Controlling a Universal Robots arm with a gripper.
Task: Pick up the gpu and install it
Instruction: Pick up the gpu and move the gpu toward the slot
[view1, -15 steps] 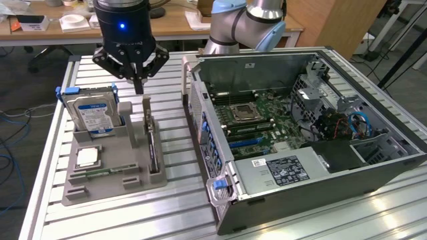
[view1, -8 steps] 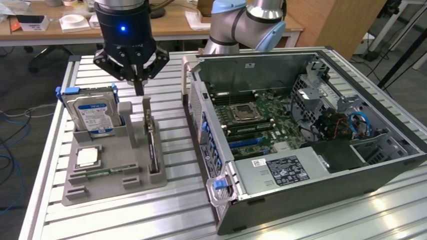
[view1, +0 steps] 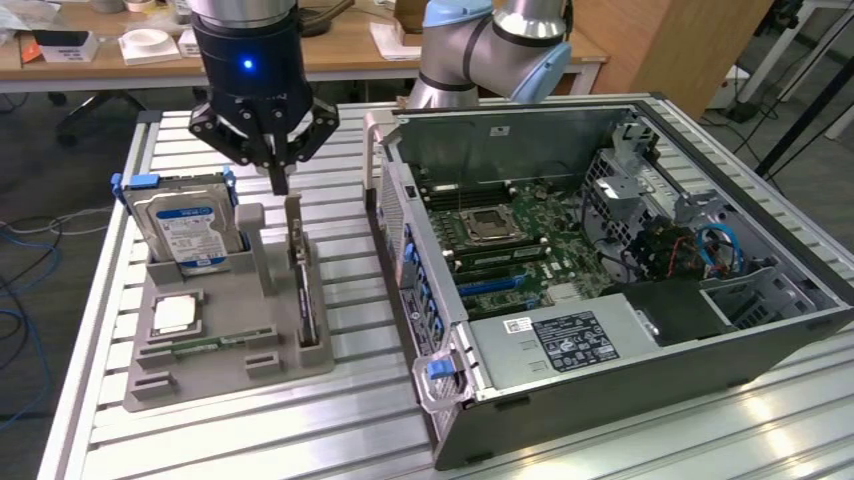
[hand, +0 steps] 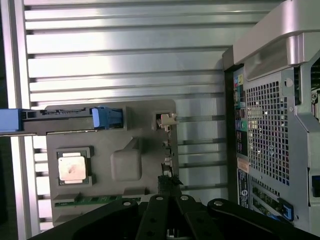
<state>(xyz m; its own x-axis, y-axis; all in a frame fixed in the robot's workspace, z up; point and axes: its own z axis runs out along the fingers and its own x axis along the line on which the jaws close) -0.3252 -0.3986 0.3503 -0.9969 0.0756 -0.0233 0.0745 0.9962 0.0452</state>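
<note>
Hard drive (view1: 187, 224) stands upright in gray holder (view1: 238, 302) (blue rails)

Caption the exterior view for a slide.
Shut gripper over the gpu, upright in a gray holder beside the open computer.

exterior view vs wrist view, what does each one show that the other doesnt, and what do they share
Exterior view: the inside of the open computer case, with motherboard, power supply and blue cables, plus the blue-white label on the hard drive.
Wrist view: the case's rear panel with its perforated grille and ports.
Shared: the grey holder tray on the slatted table, the hard drive standing in it, the processor chip in its recess, the gpu standing on edge, and the shut gripper close above the gpu.
</note>
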